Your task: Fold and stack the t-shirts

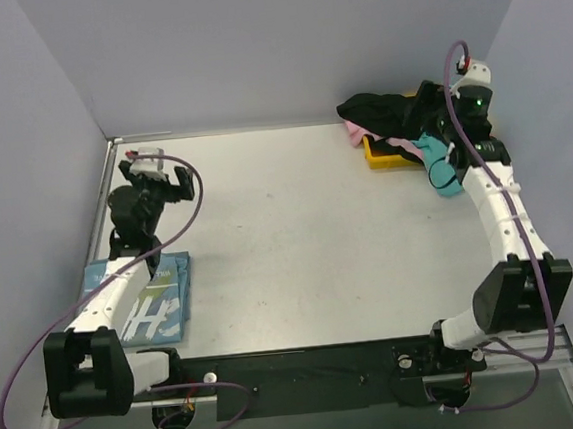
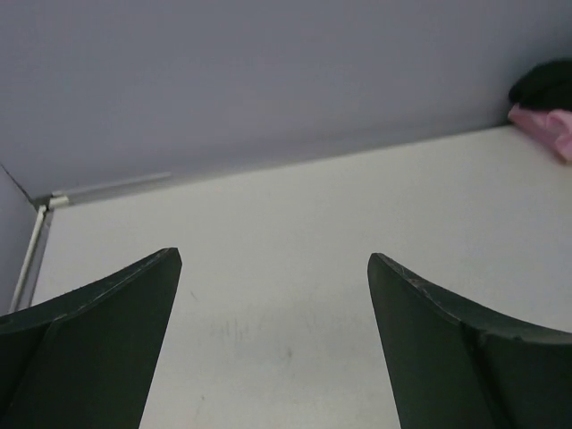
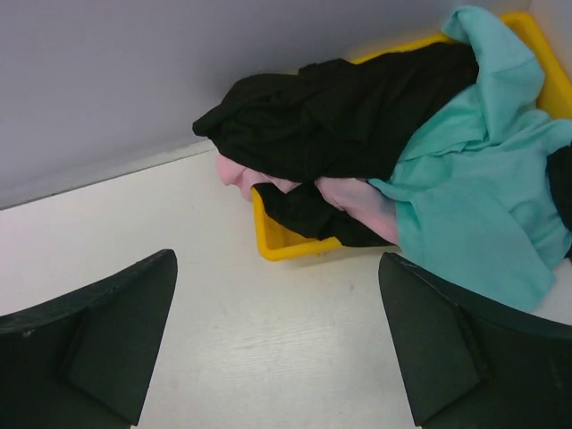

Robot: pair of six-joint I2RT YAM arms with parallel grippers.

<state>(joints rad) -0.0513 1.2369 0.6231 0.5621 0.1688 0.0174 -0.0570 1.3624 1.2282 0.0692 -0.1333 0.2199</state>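
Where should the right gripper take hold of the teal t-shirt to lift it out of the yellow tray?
Probably where the teal t-shirt spills in a bunched fold over the near rim of the yellow tray onto the table. It lies on top there, clear of the black t-shirt, so the open right gripper can come from the near side, which it faces, and pinch that fold.

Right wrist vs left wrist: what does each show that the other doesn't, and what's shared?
Right wrist only: the yellow tray, the teal shirt and the right fingers, spread apart with nothing between them. Left wrist only: the far left corner and the left fingers, also apart and holding nothing. Both: the black shirt, the pink shirt, the table and the wall.
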